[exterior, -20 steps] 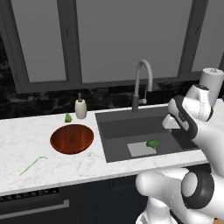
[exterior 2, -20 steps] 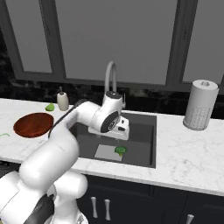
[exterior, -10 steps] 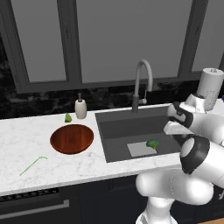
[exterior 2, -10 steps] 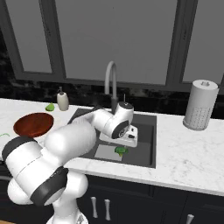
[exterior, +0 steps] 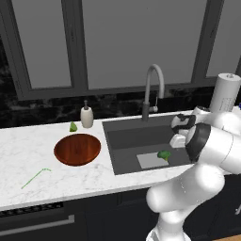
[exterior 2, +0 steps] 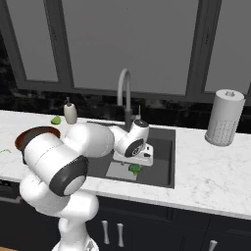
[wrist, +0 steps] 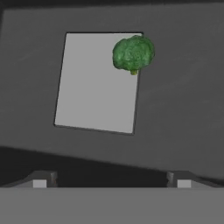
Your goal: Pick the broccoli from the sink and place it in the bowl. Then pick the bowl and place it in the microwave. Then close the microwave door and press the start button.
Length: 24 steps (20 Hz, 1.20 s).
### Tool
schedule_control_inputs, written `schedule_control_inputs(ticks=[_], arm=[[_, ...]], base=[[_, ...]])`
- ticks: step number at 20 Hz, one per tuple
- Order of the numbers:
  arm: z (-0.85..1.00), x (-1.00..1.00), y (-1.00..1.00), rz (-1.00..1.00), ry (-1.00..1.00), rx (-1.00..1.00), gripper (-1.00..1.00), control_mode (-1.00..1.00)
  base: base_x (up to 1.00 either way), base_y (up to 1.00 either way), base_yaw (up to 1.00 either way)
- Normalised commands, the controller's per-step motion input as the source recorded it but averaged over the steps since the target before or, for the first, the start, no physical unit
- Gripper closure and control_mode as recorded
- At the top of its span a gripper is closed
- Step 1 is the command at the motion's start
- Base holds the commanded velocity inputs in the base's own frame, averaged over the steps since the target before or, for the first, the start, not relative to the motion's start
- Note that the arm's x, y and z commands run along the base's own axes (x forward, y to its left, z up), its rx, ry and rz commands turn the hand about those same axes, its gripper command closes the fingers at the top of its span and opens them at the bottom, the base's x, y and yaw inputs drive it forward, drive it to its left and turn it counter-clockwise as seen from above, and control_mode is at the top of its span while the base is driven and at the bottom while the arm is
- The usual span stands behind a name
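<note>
The end effector (wrist: 111,178) hangs over the sink (exterior: 127,139), pointing down into the basin. In the hand view its two fingertips (wrist: 40,180) stand wide apart at the bottom of the picture with nothing between them.

The broccoli (wrist: 133,53) lies on the dark basin floor, at the corner of a pale grey rectangular plate (wrist: 98,81) that sits flat in the sink. In the hand view the floret is well above the fingertips and a little toward the right one, so it is ahead of the end effector and not between the fingers. From the left base view the broccoli (exterior: 164,154) sits at the right end of the plate (exterior: 149,160), in the near part of the basin, just below and left of the hand. From the right base view the broccoli (exterior 2: 134,169) lies just beneath the white hand body, apart from it.

The bowl (exterior: 77,149) stands on the white marble counter (exterior: 28,155) to the left of the sink, well apart from the broccoli. Behind it, a soap dispenser (exterior: 86,116) and a small smooth green item (exterior: 73,126) stand near the wall. A thin green stick (exterior: 34,177) lies near the counter's front edge, left of the bowl. The curved faucet (exterior: 151,89) rises at the far side of the sink, and a paper towel roll (exterior 2: 224,117) stands on the counter to the right.
</note>
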Motion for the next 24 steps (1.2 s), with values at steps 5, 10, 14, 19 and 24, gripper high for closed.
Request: schedule_control_inputs(ticks=[5,10,14,19,24], arm=[[-0.35,0.39,0.05,-0.01,0.02,0.04,-1.00,-1.00],[-0.26,0.30,0.00,-0.09,0.05,0.20,-1.00,-1.00],[-0.15,0.22,0.00,-0.08,0.06,0.23,-1.00,-1.00],[-0.04,0.10,0.00,-0.03,0.17,0.06,-1.00,-1.00],[-0.06,0.08,0.00,0.00,0.25,0.04,-1.00,-1.00]], base=[[0.00,0.00,0.00],[0.00,0.00,0.00],[0.00,0.00,0.00],[0.00,0.00,0.00],[0.00,0.00,0.00]])
